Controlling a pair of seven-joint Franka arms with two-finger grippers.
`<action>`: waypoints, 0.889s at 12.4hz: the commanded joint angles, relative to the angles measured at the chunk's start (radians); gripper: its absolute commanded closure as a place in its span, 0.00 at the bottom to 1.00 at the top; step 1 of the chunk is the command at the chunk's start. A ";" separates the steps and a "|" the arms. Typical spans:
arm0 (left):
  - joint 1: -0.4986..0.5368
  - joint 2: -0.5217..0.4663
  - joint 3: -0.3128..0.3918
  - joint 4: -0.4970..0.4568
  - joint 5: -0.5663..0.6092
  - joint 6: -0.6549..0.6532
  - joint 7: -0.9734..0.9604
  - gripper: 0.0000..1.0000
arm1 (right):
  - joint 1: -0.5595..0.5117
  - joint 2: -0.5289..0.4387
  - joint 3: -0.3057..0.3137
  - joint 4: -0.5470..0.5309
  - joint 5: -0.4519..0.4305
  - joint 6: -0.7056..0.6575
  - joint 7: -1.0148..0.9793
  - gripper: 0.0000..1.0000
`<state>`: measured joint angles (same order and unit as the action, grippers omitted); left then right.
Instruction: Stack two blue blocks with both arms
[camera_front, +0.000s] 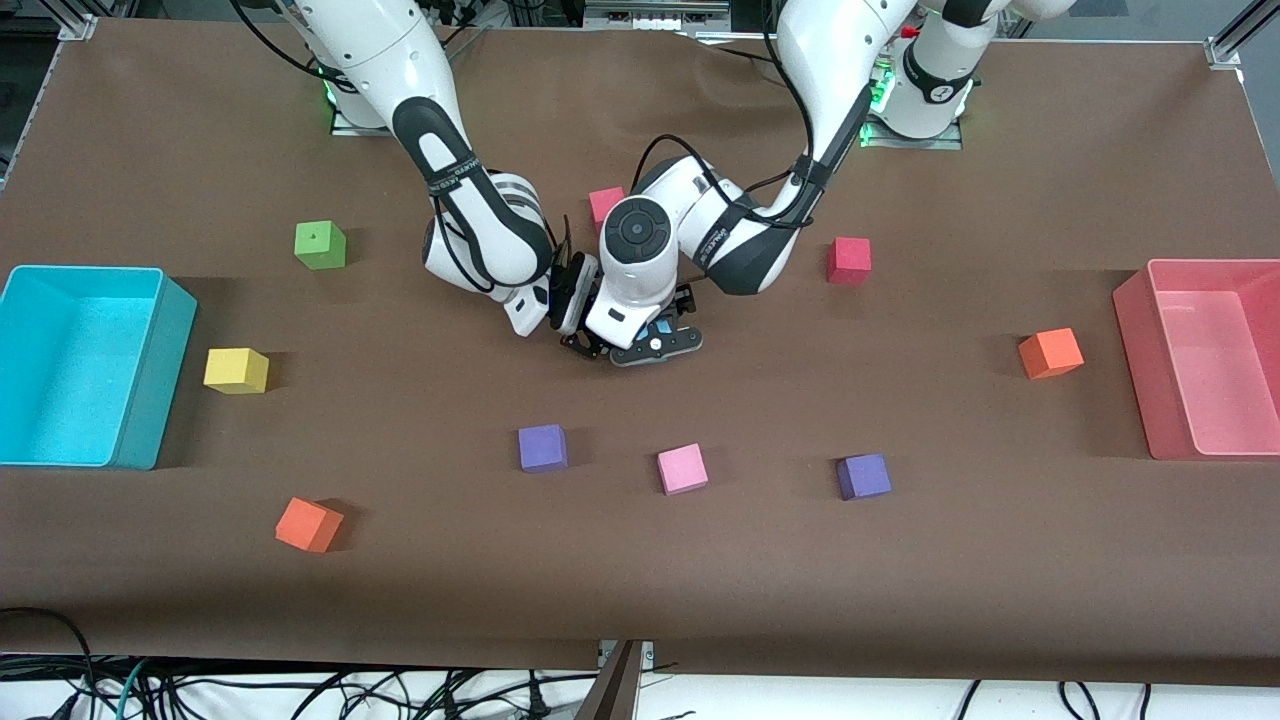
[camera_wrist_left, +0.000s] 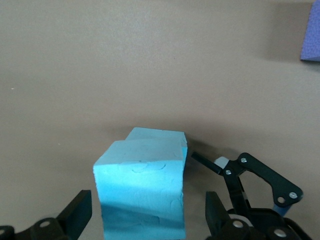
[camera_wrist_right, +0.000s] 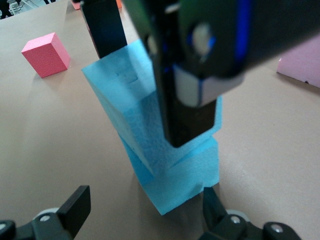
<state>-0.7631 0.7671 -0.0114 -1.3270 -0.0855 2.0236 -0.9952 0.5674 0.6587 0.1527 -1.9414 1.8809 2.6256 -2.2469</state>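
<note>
Around the stacked blue blocks (camera_wrist_right: 165, 150), both pincers stand open.

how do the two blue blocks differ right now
The upper blue block rests on the lower blue block, which sits on the table. The upper one is twisted and offset against the lower one, overhanging an edge. The open left gripper straddles the upper block only. Both are the same sky-blue foam.

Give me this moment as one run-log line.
stage: release | blue blocks: stacked, upper skewed | left gripper: open around upper block | right gripper: open beside stack
</note>
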 joint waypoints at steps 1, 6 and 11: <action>0.020 -0.054 0.013 0.014 -0.011 -0.031 0.012 0.00 | -0.006 -0.026 -0.004 -0.028 0.021 -0.010 -0.016 0.01; 0.163 -0.267 -0.028 -0.078 -0.033 -0.149 0.139 0.00 | -0.057 -0.233 -0.004 -0.276 0.014 -0.047 0.141 0.01; 0.396 -0.521 -0.042 -0.196 -0.059 -0.330 0.346 0.00 | -0.122 -0.393 -0.004 -0.418 -0.168 -0.169 0.600 0.01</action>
<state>-0.4525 0.3671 -0.0336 -1.4165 -0.1200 1.7345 -0.7557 0.4891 0.3514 0.1452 -2.2865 1.8123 2.5193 -1.8238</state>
